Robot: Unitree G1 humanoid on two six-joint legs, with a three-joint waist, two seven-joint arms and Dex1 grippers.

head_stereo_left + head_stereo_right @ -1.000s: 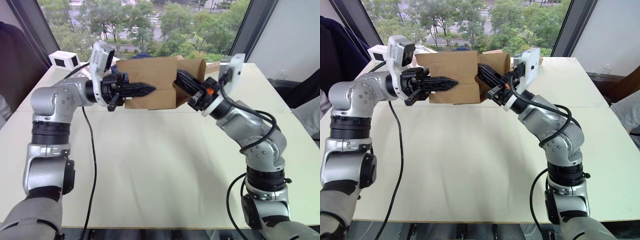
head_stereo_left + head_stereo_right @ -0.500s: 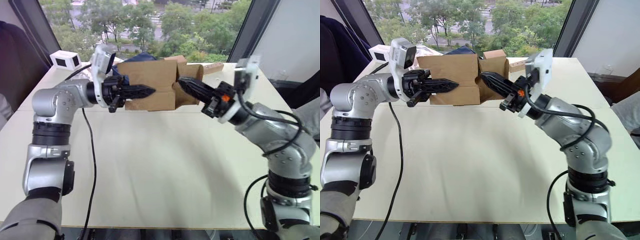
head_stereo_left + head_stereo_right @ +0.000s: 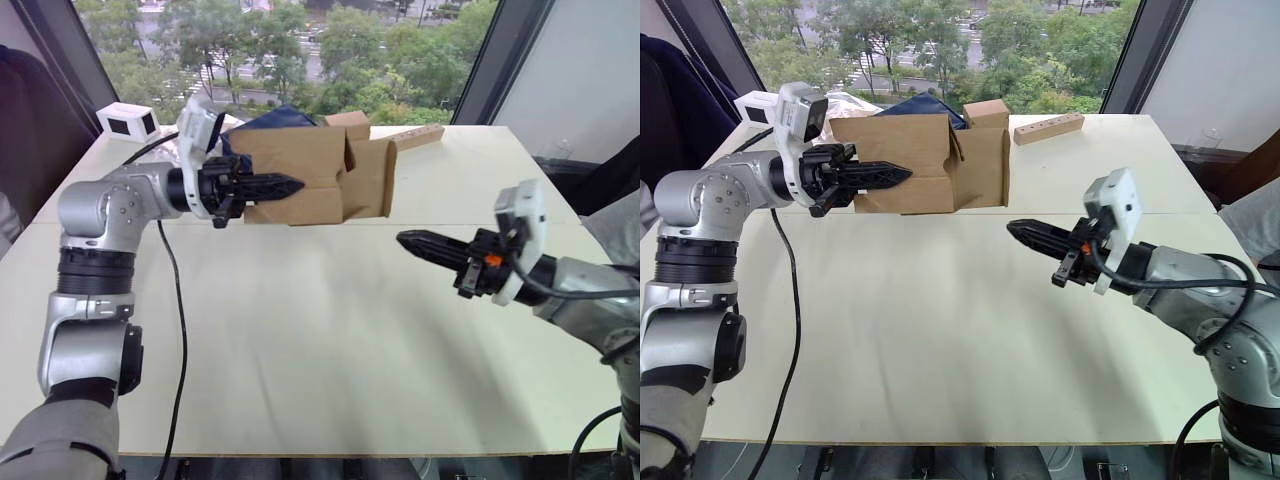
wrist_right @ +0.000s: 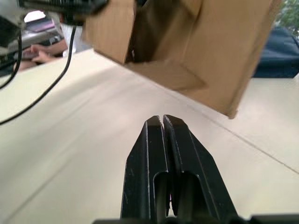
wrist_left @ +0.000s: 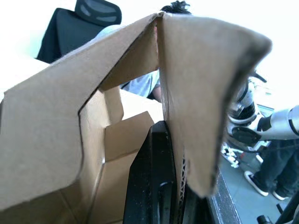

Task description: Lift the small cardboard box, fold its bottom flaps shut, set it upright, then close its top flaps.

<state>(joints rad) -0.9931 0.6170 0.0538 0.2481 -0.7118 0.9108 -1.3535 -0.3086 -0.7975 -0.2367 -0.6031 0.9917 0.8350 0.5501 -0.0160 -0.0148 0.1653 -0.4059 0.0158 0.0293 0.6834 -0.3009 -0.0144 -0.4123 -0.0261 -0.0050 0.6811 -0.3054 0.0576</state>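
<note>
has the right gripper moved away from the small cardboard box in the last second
Yes. The right gripper, fingers shut, pulled back from the plain brown small cardboard box toward the table's near side.

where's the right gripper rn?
In the head views the right gripper hangs over the table's right half, shut and apart from the small cardboard box held by the left gripper.

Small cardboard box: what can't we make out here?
- Small cardboard box, eye views: its far side and underside are hidden by its own walls.
- Left wrist view: cardboard crowds the lens, so the flap state is unclear.
- Left gripper: one finger is hidden behind the wall.
- Right gripper: shut, apart from the box.
</note>
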